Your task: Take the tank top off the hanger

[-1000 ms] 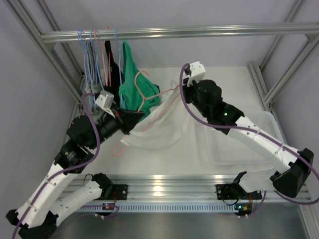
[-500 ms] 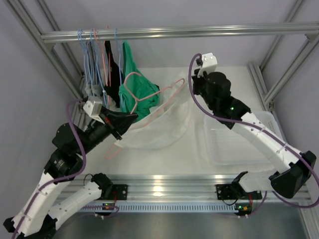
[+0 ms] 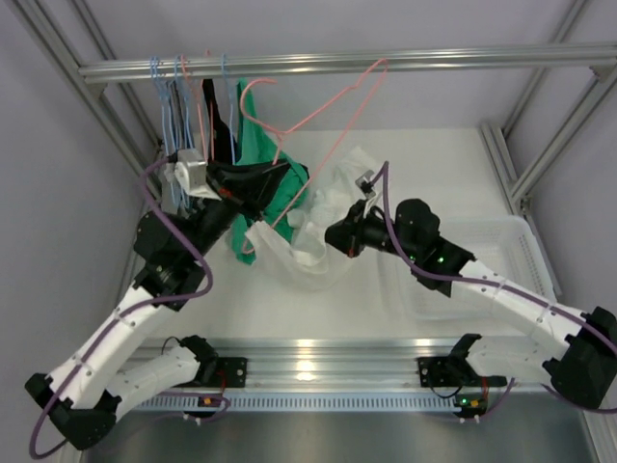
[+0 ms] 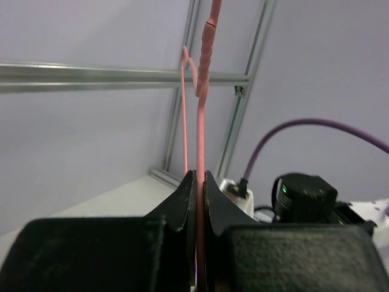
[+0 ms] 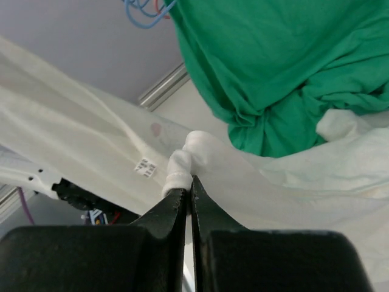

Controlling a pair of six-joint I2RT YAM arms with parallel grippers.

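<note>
We see left claw [image 4: 196,182] pinching pink hanger [image 4: 200,121] aloft, right claw [image 5: 189,193] pinching bunched white tank top [image 5: 79,146]

The hanger [image 4: 201,140] is pink, the tank top [image 5: 73,128] white, the garment [image 5: 273,67] green.

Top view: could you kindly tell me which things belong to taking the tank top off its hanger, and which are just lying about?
In the job: white tank top, pinched by the right claw; pink hanger, clamped in the left claw.
Just about: green garment; black garment; blue hangers; clear tray.
</note>
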